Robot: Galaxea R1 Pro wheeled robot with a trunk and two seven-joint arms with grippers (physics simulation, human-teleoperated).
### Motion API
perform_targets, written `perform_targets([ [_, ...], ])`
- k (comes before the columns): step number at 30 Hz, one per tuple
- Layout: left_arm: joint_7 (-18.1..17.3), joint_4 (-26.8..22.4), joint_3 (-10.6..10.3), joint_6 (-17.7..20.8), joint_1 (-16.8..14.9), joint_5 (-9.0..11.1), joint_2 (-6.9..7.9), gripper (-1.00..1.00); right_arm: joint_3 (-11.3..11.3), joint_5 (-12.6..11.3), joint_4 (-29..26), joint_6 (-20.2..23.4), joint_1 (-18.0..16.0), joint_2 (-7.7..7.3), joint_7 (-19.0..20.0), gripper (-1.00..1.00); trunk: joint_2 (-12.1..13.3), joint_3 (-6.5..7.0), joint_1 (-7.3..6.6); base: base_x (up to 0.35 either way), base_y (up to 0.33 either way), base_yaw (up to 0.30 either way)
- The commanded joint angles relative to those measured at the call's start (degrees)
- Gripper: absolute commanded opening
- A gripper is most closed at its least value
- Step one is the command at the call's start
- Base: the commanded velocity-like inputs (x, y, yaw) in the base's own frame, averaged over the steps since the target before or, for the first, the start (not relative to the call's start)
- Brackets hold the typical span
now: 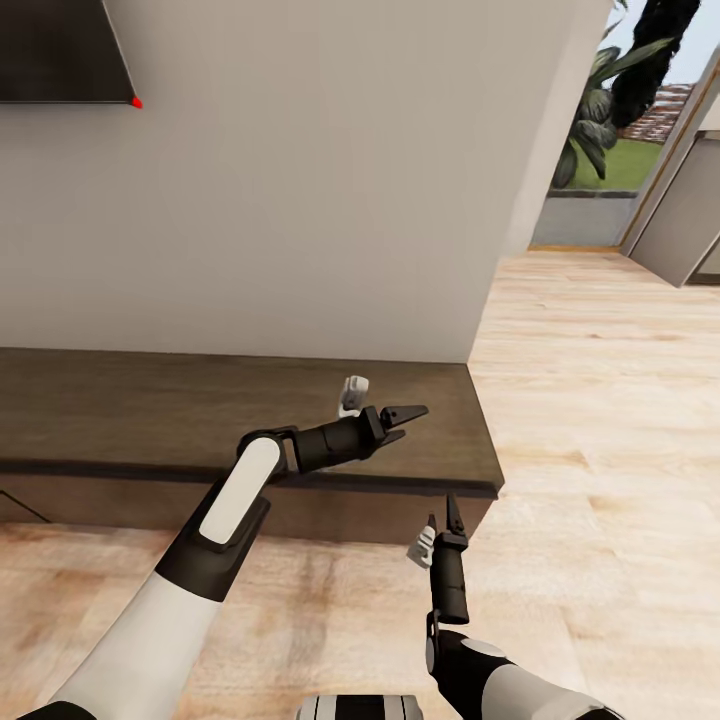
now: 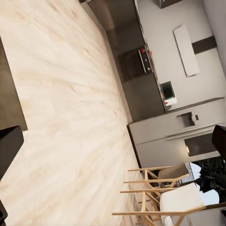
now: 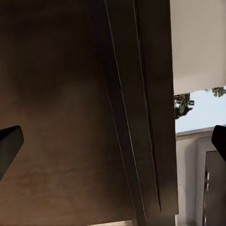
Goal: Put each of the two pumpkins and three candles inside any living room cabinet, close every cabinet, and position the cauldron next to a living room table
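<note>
The cabinet [image 1: 150, 410], a long low dark-brown console, runs along the white wall and ends at the right near the middle of the head view. My left gripper [image 1: 380, 402] hovers open over its top near the right end, holding nothing. My right gripper [image 1: 440, 528] points upward just in front of the cabinet's right front corner, open and empty too. In the right wrist view the dark cabinet [image 3: 70, 117] surface is very close, between the spread fingertips [image 3: 9, 146]. The pumpkins, candles and cauldron are out of view.
A dark TV [image 1: 60, 50] hangs on the wall at upper left. Light wood floor [image 1: 600, 420] stretches to the right toward a glass opening with plants [image 1: 610, 110]. The left wrist view looks across the floor at kitchen units, a fridge [image 2: 188, 132] and wooden chairs [image 2: 165, 197].
</note>
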Motion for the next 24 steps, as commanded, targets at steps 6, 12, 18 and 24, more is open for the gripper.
perform_targets([
  [6, 0.0, 0.1, 0.0, 0.0, 0.0, 0.0, 0.03, 1.0, 0.0, -0.1, 0.1, -0.1, 0.0, 0.0, 0.5, 1.0, 0.0, 0.0, 0.0, 0.21, 0.0, 0.0],
  [12, 0.0, 0.0, -0.1, -0.1, 0.0, 0.0, 0.01, 1.0, 0.0, 0.0, 0.3, -0.1, 0.0, 0.0, 0.5, 1.0, 0.0, 0.0, 0.0, 0.036, 0.0, 0.0],
  [18, 0.0, 0.1, -0.1, 0.0, 0.0, 0.0, -0.02, 1.0, 0.0, 0.0, 0.3, -0.2, 0.0, 0.0, 0.6, 1.0, 0.0, 0.0, 0.0, 0.002, 0.0, 0.0],
  [24, 0.0, 0.1, -0.1, 0.0, 0.0, 0.0, 0.01, 1.0, 0.0, 0.0, 0.3, -0.2, 0.0, 0.0, 0.6, -1.0, 0.0, 0.0, 0.0, 0.0, 0.0, 0.0],
])
